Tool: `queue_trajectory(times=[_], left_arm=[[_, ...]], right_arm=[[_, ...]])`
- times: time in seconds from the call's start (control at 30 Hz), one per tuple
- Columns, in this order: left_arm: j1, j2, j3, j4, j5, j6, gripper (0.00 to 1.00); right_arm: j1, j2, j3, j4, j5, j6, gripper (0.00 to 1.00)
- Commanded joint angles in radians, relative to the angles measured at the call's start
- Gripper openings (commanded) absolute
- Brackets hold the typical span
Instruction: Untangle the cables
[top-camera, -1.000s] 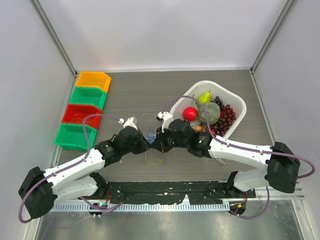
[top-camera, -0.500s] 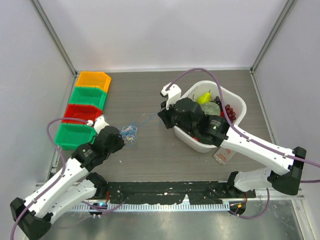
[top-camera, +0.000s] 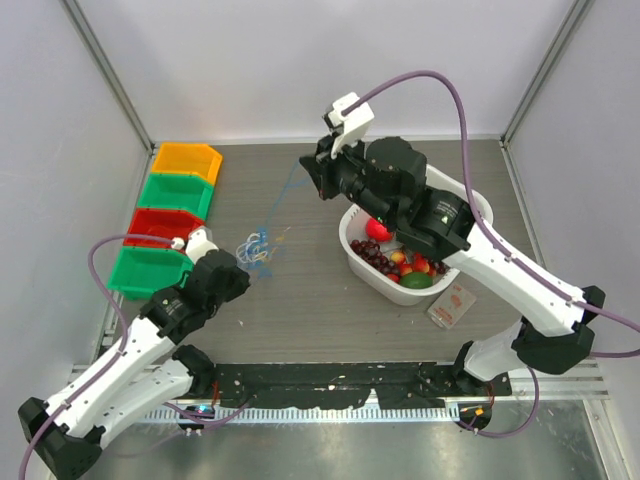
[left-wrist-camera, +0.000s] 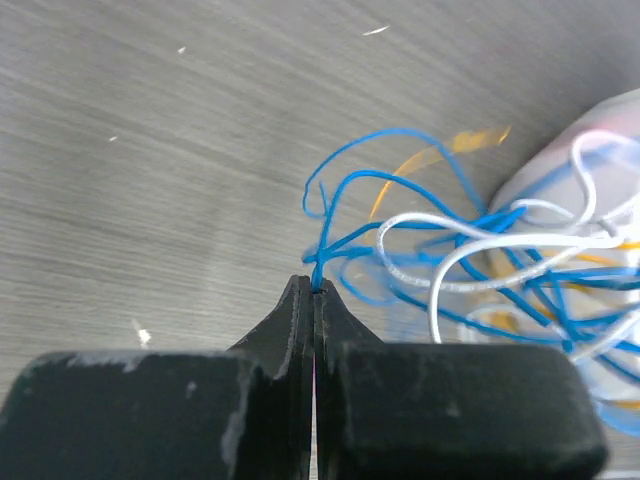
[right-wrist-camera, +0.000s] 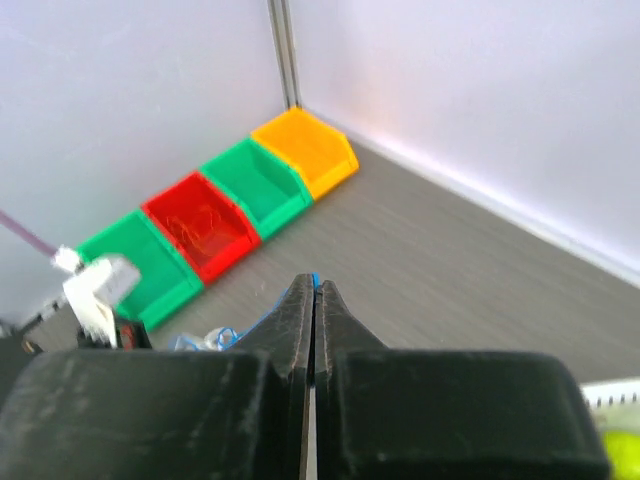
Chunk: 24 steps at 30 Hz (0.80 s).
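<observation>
Item: cables (top-camera: 258, 245), clump mostly tangled. My left gripper (left-wrist-camera: 315, 290) and right gripper (right-wrist-camera: 313, 290) each pinch a blue one; separating barely begun.

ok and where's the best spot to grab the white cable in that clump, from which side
Probably its rounded bend, the part of the white cable nearest the left gripper, which pinches a blue cable. That bend pokes out at the edge of the clump toward bare table, with few strands crossing it. Come from that open side, fingers across the strand; deeper in it is tangled.
</observation>
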<state>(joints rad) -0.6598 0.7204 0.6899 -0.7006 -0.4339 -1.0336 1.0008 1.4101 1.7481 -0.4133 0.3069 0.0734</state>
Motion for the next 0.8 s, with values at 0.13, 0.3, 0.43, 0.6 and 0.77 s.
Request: queue_trajectory(times=[0.13,0.3,0.43,0.6,0.77], left_arm=[[0.009,0.024,-0.095,-0.023,0.020,-0.014,0.00],[0.009,-0.079,-0.041,-0.022,0.079,0.082,0.51],[0.009,-0.235,0.002,0.048,0.141,0.180,0.77],[0.008,-0.202,0.123,-0.037,0.130,0.222,0.92],[0.009,-0.099,0.137,0.178,0.242,0.280,1.00]], right_arm=[[-0.021,0.033,0.208,0.335,-0.064,-0.099,0.01],[-0.041,0.093,0.243,0.303,-0.172,-0.078,0.01],[-0.041,0.087,0.170,0.300,-0.207,-0.075,0.01],[-0.063,0.108,0.178,0.303,-0.276,-0.034,0.01],[-0.062,0.147,0.286,0.263,-0.342,-0.017,0.01]])
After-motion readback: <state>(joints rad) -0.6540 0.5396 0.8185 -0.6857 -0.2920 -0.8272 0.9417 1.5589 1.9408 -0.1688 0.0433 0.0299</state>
